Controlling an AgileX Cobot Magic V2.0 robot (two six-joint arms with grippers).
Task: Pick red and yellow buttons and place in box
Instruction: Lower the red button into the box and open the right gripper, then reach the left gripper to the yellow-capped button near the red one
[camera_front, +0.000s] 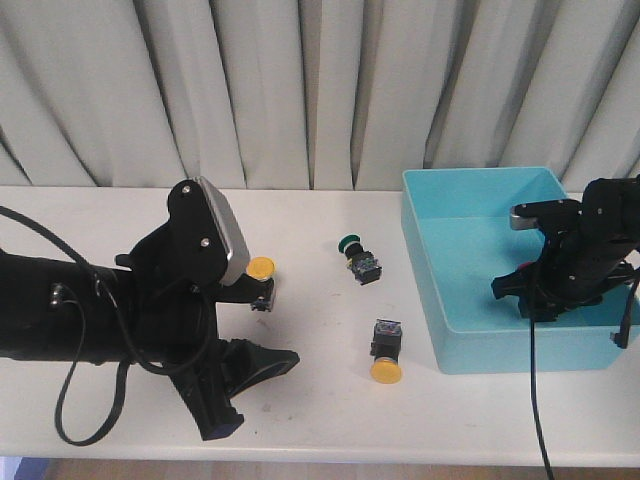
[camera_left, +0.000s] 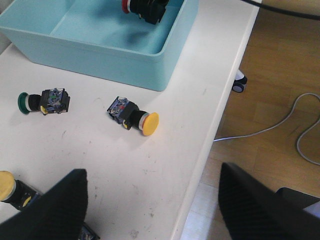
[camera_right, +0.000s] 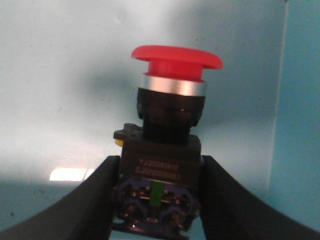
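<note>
My right gripper (camera_right: 159, 200) is shut on the black body of a red button (camera_right: 172, 100), its cap pointing away from the fingers. In the front view that gripper (camera_front: 525, 290) hangs inside the light-blue box (camera_front: 520, 345), low near its floor. One yellow button (camera_front: 386, 358) lies on its side left of the box. Another yellow button (camera_front: 262, 275) sits just behind my left arm. My left gripper (camera_front: 255, 390) is open over the table's front edge, holding nothing. Its wrist view shows the near yellow button (camera_left: 137, 116) ahead of the fingers and the other yellow button (camera_left: 7, 185) beside one finger.
A green-capped button (camera_front: 358, 255) lies on its side between the left arm and the box, and the left wrist view shows this green button (camera_left: 42, 101) too. The table's front edge (camera_left: 210, 150) runs between my left fingers, with wooden floor and a cable beyond it.
</note>
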